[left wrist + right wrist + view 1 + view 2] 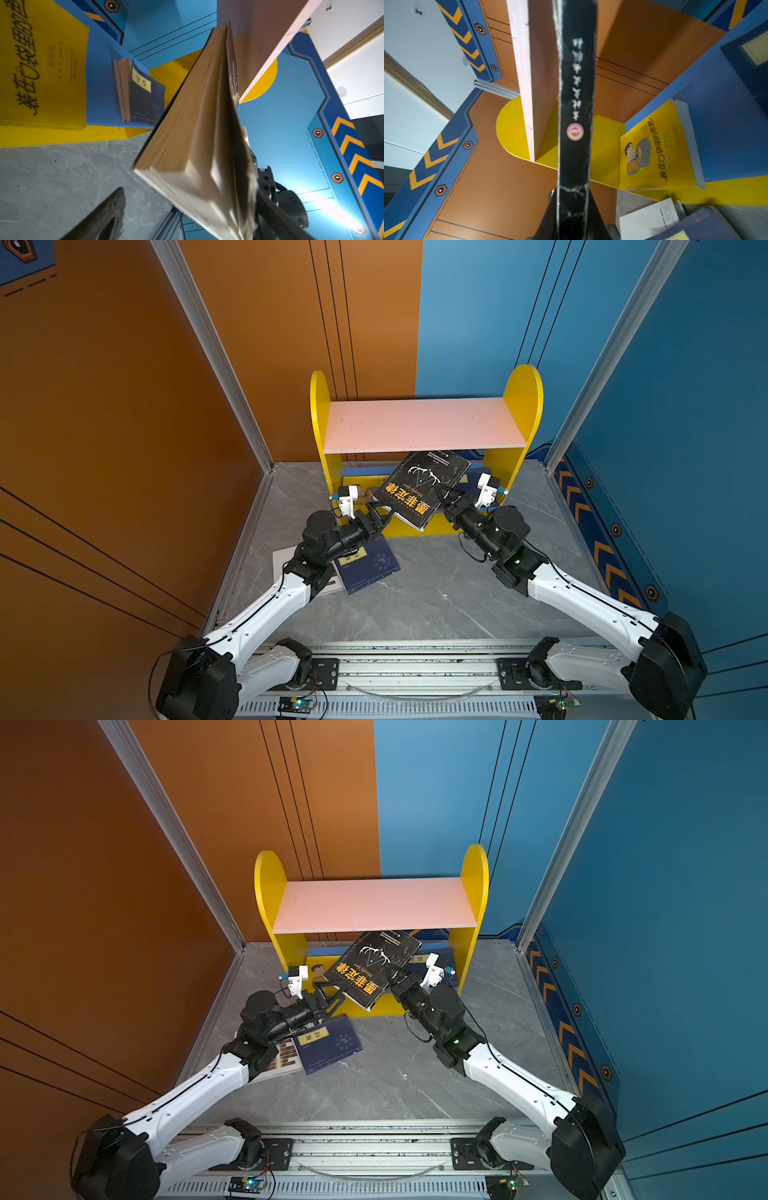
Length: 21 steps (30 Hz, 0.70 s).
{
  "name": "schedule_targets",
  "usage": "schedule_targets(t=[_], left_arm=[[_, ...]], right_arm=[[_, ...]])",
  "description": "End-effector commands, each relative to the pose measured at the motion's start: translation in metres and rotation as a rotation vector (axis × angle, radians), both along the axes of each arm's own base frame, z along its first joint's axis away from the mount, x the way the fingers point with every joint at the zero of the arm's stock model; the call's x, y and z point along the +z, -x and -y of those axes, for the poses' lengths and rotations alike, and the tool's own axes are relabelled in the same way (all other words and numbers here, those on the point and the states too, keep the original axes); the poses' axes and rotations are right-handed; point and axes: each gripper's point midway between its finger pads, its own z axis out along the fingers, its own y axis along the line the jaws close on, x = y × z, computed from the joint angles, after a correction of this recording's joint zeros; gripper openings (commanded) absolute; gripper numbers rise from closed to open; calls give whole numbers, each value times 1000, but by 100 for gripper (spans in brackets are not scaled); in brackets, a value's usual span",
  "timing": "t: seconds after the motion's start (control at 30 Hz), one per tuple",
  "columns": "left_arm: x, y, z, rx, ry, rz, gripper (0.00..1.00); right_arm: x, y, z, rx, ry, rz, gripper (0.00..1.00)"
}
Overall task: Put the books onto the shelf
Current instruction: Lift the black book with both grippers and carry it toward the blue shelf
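Observation:
A black book (419, 489) with orange title hangs tilted in front of the shelf (521, 406), its far corner under the pink upper board (419, 423). My right gripper (442, 495) is shut on the spine edge of the black book (575, 104). My left gripper (380, 516) stands open, its jaws either side of the book's near corner with the page edges (197, 135) between them. A yellow book (658, 149) and navy books (145, 95) lie on the blue lower board (104, 83). Another navy book (370, 568) lies on a white book (286, 560) under my left arm.
The shelf stands against the back wall on a grey marble-patterned floor (436, 593). Orange wall panels close off the left, blue ones the right. The arms' metal base rail (415, 664) runs along the front edge.

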Motion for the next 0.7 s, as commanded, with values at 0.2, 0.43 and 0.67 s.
schedule_targets(t=[0.2,0.43,0.67], left_arm=[[34,-1,-5,60,66,120,75],[36,-6,-2,76,93,137,52],[33,-10,-4,82,91,135,29]], right_arm=[[41,8,-13,12,-220,129,15],[27,0,-26,47,-298,83,16],[13,-1,-27,46,-276,54,21]])
